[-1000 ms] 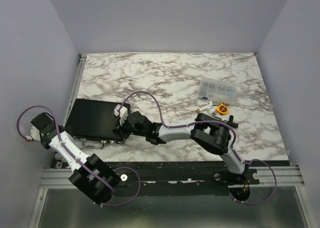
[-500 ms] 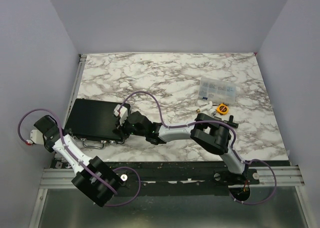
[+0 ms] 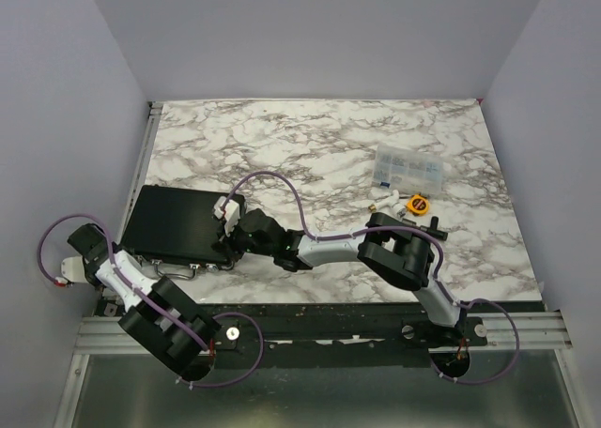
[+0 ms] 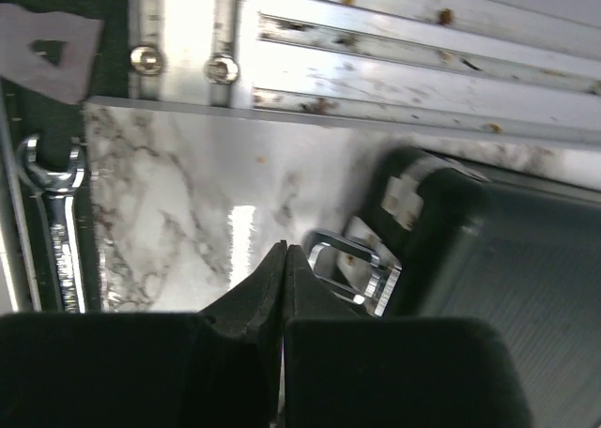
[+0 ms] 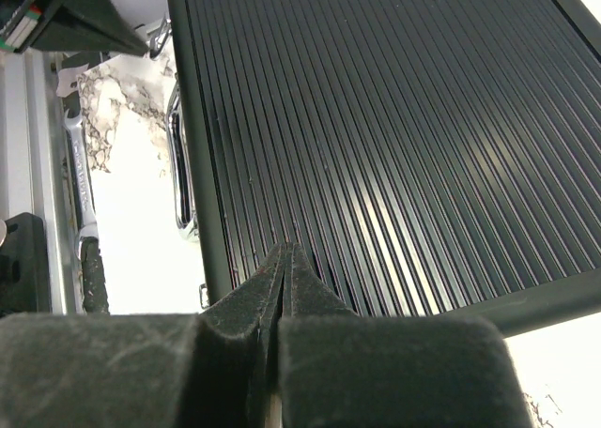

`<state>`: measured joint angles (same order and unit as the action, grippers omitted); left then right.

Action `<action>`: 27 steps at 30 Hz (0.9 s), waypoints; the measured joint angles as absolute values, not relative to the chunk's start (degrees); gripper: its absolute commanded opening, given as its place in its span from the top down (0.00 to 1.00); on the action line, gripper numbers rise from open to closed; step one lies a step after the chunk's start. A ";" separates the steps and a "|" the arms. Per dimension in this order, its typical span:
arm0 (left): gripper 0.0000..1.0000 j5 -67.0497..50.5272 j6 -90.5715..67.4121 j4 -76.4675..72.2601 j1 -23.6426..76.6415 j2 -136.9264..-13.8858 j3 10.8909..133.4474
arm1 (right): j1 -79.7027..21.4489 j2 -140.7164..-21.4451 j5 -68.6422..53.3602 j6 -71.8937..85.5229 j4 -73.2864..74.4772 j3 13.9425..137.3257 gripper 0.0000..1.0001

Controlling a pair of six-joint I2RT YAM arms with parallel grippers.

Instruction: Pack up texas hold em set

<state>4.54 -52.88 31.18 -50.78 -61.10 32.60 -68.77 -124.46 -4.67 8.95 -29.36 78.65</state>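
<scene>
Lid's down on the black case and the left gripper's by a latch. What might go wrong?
The left gripper, shut, sits beside the silver latch, not on it; a push might glance off and shove the black ribbed case. The shut right gripper is at the case's edge; if it leaves before latching, the lid may lift.

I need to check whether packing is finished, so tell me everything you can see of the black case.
The black case lies flat and closed on the marble table, at its near left corner. Its ribbed lid looks hard and slightly glossy. A silver handle and a silver latch show on its near edge; whether the latch is fastened is unclear. The shut right gripper sits at the lid's right edge.
</scene>
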 measured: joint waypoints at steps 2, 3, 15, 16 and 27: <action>1.00 5.67 -53.34 31.66 -51.83 -61.71 31.81 | -68.77 -124.44 -4.67 8.95 -29.34 78.65 0.99; 1.00 5.89 -53.43 31.83 -52.12 -61.87 31.57 | -68.77 -124.42 -4.69 8.95 -29.32 78.65 0.99; 1.00 4.51 -52.97 29.65 -52.56 -60.82 30.76 | -68.77 -124.40 -4.71 8.95 -29.12 78.65 0.99; 1.00 3.97 -52.95 29.04 -52.56 -61.01 30.59 | -68.77 -124.40 -4.71 8.95 -29.10 78.65 0.99; 0.98 -3.29 -54.94 19.55 -52.10 -64.75 25.76 | -68.77 -124.40 -4.73 8.86 -29.02 78.70 0.99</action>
